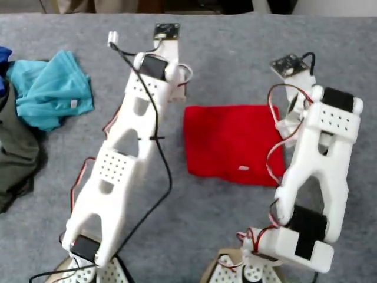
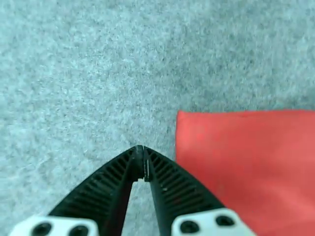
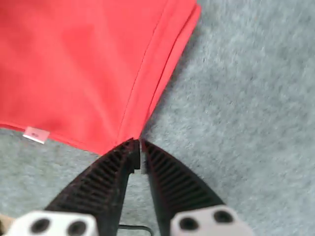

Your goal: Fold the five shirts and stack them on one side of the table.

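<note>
**Status.** The red shirt (image 1: 232, 144) lies flat in the middle of the table (image 1: 235, 53) as a neat rectangle. It appears already folded, with a small white tag (image 3: 36, 134) at its near edge. The left gripper (image 2: 140, 160) sits over bare table just beside one side edge of the shirt. Its fingers are pressed together and carry nothing. The right gripper (image 3: 138, 147) is at a near corner on the opposite side, fingers likewise closed, with the tips meeting at the doubled hem. I cannot tell whether any cloth is caught between them.

**Step in hand (judgement).** The shirt looks ready to be carried to the stack.
- Each set of fingers should open and take every layer at its edge, not the top ply alone.
- The two arms should lift level and together so the fold holds.
- The shirt should be carried clear of the table, not dragged, as the nap is likely to snag and open the fold.

**Outstanding.** A teal shirt (image 1: 53, 88) lies crumpled at the table's left, with a dark shirt (image 1: 15, 153) beside it and a blue one (image 1: 3, 59) at the edge. None of these is folded.

**Surface and room.** The table has a grey, felt-like covering. Beyond its far edge the shapes are indistinct.
</note>
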Motion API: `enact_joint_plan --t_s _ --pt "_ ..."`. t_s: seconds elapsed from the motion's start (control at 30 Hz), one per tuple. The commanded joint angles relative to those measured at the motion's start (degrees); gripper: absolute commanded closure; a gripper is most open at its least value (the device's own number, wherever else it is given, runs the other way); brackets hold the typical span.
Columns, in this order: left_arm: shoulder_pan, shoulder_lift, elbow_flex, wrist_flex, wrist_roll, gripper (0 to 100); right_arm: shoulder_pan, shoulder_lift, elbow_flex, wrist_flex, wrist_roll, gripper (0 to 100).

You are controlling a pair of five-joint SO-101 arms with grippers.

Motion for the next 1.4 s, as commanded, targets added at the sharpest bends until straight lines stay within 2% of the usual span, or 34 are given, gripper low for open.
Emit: enact_joint_plan --t_s 0.0,0.13,0.33,0.47,0.63,0.73,0.83,0.97,1.17,1.37 --pt "0.09 -11.47 8.26 0.97 -1.58 98 -0.22 -1.27 1.01 1.49 -3.08 85.4" --pt "2.99 -25.36 28.22 0.97 -2.02 98 -0.31 -6.55 9.01 0.79 -4.84 76.6" --pt "13.54 -44.53 56.62 -1.93 -2.02 98 -0.66 -10.51 23.08 -8.35 -9.14 76.7" --pt "15.56 -46.99 71.56 -12.31 -2.11 98 -1.89 -7.60 29.14 -16.09 -11.69 76.7" --pt "15.38 -45.23 86.86 -28.40 -1.67 98 -2.07 -0.84 29.58 -19.25 -13.98 76.7" --pt "15.38 -45.23 89.32 -32.62 1.32 98 -1.89 2.42 29.85 -20.92 -13.89 76.7" --pt "14.07 -46.02 85.80 -31.12 4.92 98 -2.15 4.62 29.76 -21.19 -13.45 76.7" --pt "11.69 -48.57 81.93 -29.54 5.71 98 -2.24 6.37 29.67 -22.42 -13.45 77.2" --pt "9.76 -51.56 81.67 -29.63 5.54 98 -2.33 6.90 29.41 -22.33 -13.45 89.2" --pt "8.70 -51.82 81.67 -29.63 5.19 98 -3.56 6.90 29.41 -22.24 -13.45 93.2"
